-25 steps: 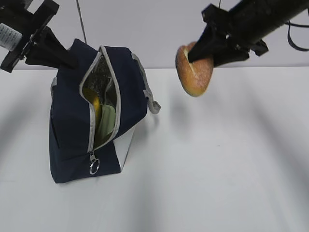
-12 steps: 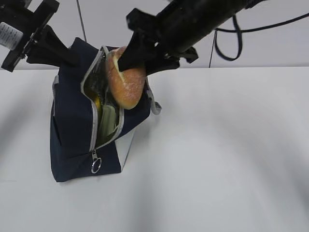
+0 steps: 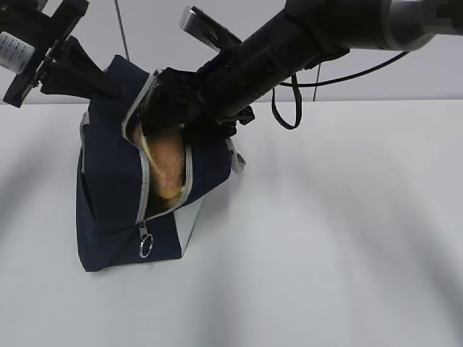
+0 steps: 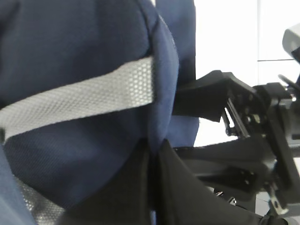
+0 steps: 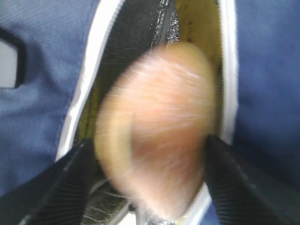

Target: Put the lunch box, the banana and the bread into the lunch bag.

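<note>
1. The lunch bag stands upright on the left part of the white table, its zipped mouth gaping toward the camera and its ring pull hanging low on the near face.
2. The left gripper comes in from the far left and is clamped tight on the bag's upper far edge; in the left wrist view its dark fingers pinch navy fabric just below the grey strap handle.
3. The right gripper reaches in from the upper right, across the middle, and sits at the top of the bag's opening.
4. The bread is inside the mouth of the bag, its golden-brown crust showing between the grey zipper edges.
5. In the right wrist view the bread is a blur between the two dark fingers. They stand spread on either side of it, and whether they still touch it cannot be told.
6. A strip of yellow shows at the left edge of the opening beside the bread; it looks like the banana.
7. The lunch box cannot be made out.
</note>
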### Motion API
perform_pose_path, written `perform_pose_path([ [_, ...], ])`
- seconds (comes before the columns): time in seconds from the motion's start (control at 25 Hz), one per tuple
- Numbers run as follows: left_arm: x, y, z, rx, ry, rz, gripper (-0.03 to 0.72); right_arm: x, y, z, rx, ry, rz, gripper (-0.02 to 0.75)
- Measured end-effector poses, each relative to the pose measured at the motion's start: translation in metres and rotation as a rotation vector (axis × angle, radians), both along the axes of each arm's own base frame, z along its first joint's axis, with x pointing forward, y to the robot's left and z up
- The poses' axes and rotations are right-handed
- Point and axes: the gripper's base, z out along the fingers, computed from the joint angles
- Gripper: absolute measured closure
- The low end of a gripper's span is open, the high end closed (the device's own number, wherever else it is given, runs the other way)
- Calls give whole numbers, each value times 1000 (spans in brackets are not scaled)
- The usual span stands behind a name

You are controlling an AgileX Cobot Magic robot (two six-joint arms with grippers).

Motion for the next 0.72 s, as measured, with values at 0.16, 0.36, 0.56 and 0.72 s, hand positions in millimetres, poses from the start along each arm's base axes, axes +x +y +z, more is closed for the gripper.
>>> perform_pose_path([
  [0.16,0,0,0,-3,3,-4,688,4,2,13,-10,-52,29,151],
  [0.36,-1,-1,0,-6,6,-7,688,6,-2,37,-81,-101,62,152],
  [0.56,-1,-1,0,-7,7,-7,688,7,-14,65,-252,-135,65,152],
  [0.72,-1,-1,0,-7,7,-7,688,11,-26,76,-372,-168,11,152],
])
